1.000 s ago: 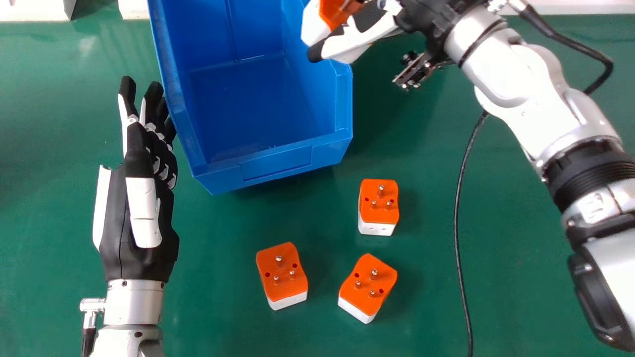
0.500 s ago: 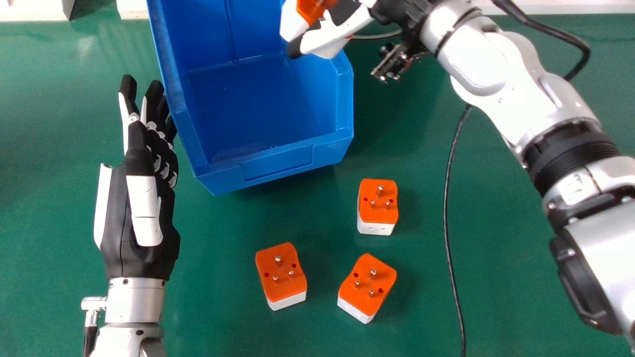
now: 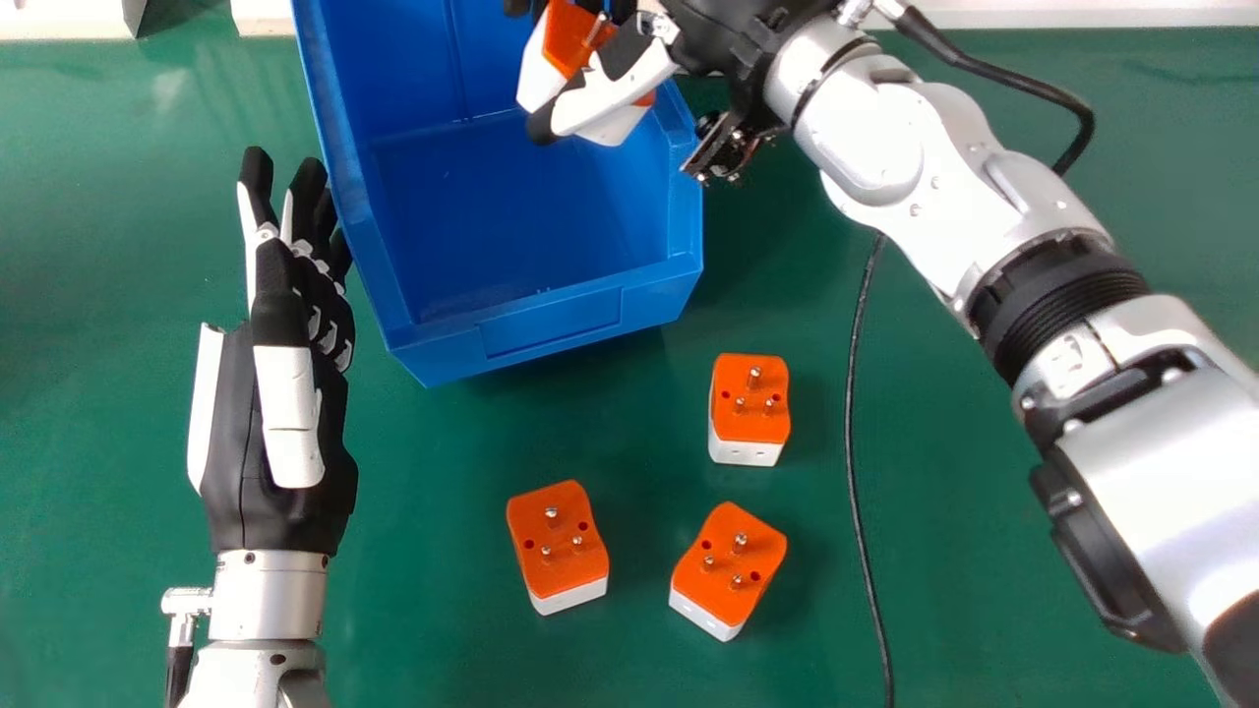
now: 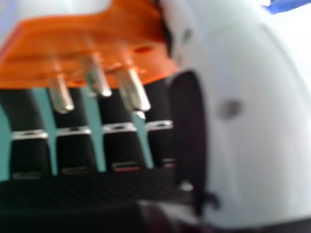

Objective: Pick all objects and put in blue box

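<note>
Over the right side of the blue box (image 3: 551,323), your right hand (image 3: 612,95) grips an orange-and-white plug adapter (image 3: 567,41); the box floor lies below, so you likely need only lower and release. Your left hand (image 3: 234,442), fingers straight, is left of the box.

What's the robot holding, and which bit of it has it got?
The right robot hand holds an orange-and-white plug by its body, with the thumb against one side, not by its metal pins.
</note>
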`<state>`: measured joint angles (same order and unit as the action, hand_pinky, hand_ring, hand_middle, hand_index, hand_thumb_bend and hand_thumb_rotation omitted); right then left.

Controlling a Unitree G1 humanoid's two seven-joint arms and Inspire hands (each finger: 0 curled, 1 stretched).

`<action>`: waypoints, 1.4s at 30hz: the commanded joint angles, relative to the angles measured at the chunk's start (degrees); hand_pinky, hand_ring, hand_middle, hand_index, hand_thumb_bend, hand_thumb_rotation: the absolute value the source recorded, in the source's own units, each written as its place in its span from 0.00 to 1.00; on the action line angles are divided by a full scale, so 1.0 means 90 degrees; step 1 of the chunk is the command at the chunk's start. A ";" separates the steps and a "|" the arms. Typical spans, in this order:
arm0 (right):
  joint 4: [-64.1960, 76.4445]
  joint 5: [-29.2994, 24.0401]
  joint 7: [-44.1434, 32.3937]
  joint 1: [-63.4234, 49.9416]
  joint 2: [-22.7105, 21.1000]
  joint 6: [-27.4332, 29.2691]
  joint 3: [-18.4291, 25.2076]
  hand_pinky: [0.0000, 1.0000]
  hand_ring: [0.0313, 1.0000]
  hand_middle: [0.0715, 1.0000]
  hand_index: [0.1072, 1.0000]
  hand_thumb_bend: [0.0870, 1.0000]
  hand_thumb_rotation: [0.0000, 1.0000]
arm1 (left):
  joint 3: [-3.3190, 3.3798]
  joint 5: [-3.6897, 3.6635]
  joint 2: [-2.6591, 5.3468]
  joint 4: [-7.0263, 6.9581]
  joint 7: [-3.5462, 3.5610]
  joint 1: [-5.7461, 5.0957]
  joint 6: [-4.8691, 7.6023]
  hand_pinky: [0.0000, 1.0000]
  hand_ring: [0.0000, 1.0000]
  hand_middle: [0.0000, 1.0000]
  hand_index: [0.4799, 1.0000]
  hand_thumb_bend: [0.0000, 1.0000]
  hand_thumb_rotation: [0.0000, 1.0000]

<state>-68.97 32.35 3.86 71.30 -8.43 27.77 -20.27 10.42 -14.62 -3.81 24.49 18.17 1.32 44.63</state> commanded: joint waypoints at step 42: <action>0.0299 -0.0735 -0.0988 0.0231 -0.0205 0.0275 0.0432 0.58 0.64 0.71 0.68 0.86 0.01 | -0.0100 0.0147 0.0025 -0.0006 -0.0088 0.0109 0.0180 1.00 1.00 1.00 1.00 0.84 1.00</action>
<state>-68.56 27.51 -4.49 73.38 -8.95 28.61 -17.67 9.97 -13.54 -3.69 24.71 17.01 1.53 45.27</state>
